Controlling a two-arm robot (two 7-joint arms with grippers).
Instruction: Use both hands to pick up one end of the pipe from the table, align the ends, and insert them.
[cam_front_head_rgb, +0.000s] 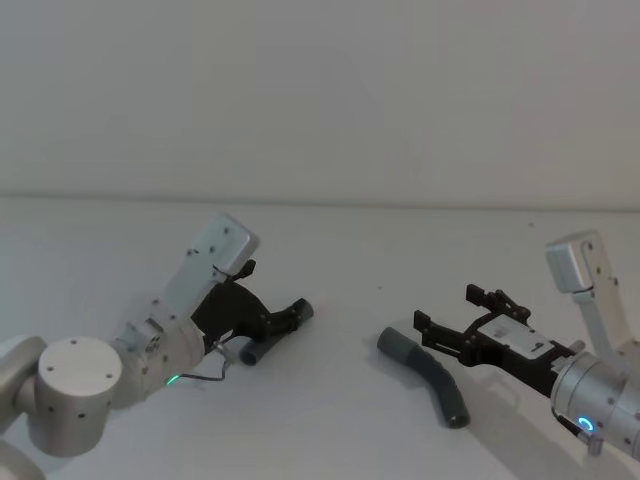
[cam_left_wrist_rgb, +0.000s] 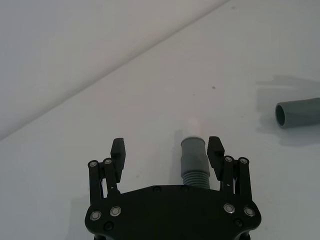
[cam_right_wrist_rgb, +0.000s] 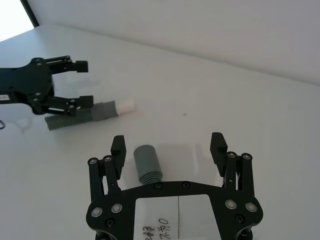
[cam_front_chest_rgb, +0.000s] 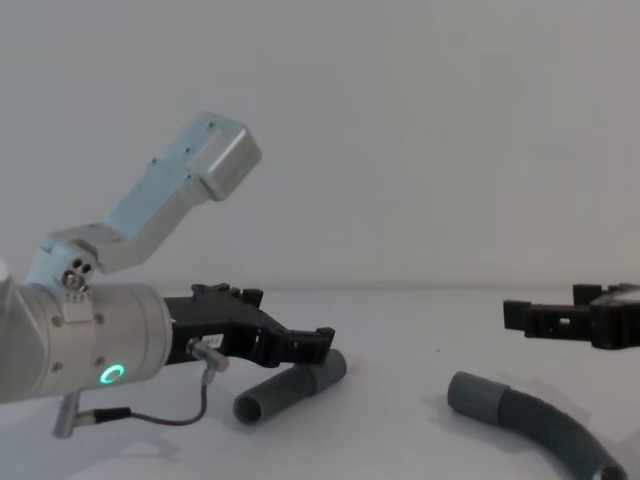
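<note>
On the white table (cam_front_head_rgb: 330, 430) lie two dark grey pipe pieces. The short straight tube (cam_front_head_rgb: 253, 352) rests at the left. My left gripper (cam_front_head_rgb: 272, 292) is open around it, and in the left wrist view the tube (cam_left_wrist_rgb: 194, 156) sits close to one finger (cam_left_wrist_rgb: 215, 150), its grey tip pointing away. The curved corrugated hose (cam_front_head_rgb: 440, 380) lies at the right. Open as well, my right gripper (cam_front_head_rgb: 448, 308) straddles the hose's smooth cuff (cam_right_wrist_rgb: 147, 161), which lies nearer one finger (cam_right_wrist_rgb: 118, 148). From the side, both grippers (cam_front_chest_rgb: 285, 317) (cam_front_chest_rgb: 550, 303) hover low over tube (cam_front_chest_rgb: 290, 385) and hose (cam_front_chest_rgb: 530, 415).
A bare strip of table separates the two pieces. A pale grey wall (cam_front_head_rgb: 320, 100) rises behind the table's far edge. The hose's open cuff (cam_left_wrist_rgb: 295, 112) shows off to the side in the left wrist view.
</note>
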